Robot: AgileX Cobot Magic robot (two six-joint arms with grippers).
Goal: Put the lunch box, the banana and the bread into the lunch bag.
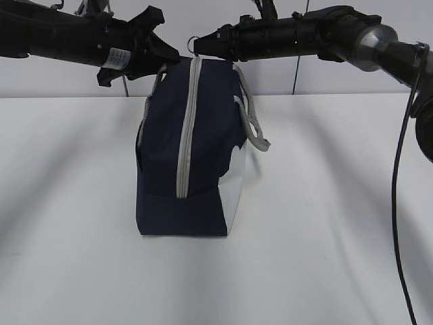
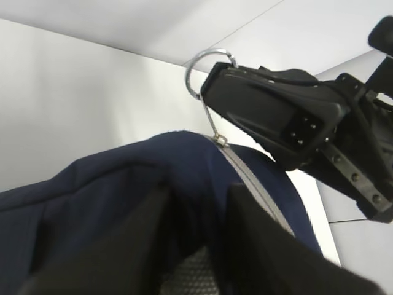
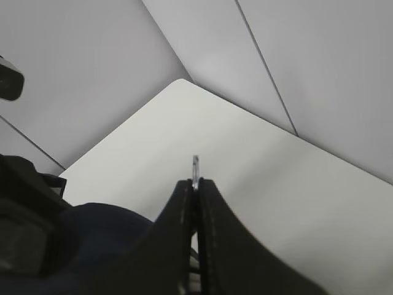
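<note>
The boxy navy-blue fabric lunch bag (image 1: 189, 145) is stood mid-frame on the white worktop (image 1: 325, 237). Its metal ring pull (image 2: 206, 67) is pinched by the right hand (image 1: 197, 45). Bag fabric is being clamped by the left hand (image 1: 164, 59).

Even, bright light falls from above, leaving soft diffuse shadows on the white table (image 1: 325, 237). In the left wrist view, the nearest dark parts are blurred; the exterior view is sharp, without glare.
</note>
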